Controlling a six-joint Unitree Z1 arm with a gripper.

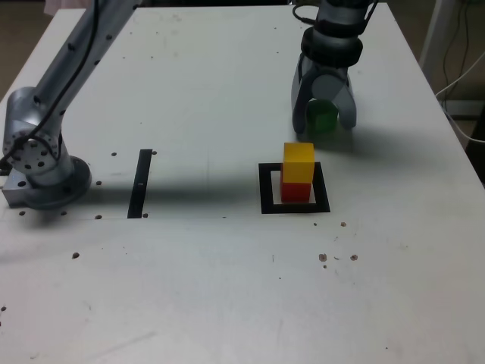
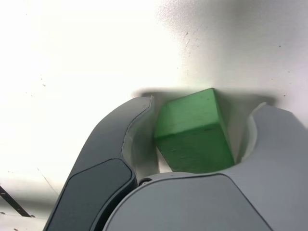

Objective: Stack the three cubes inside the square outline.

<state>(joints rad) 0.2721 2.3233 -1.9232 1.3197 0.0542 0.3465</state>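
- My gripper shows two greys: dark slate on one finger, paler grey on the other, each plain, with thin dark seam lines.
- The cube between my fingers is solid green, lighter on one face and deeper on another.
- I see a plain yellow cube, leaning to orange on its lower face.
- The cube under it is plain red.
- The square outline is flat black around white.
- The straight strip is solid black.
- My table is whitish, speckled with small dark and brown marks.
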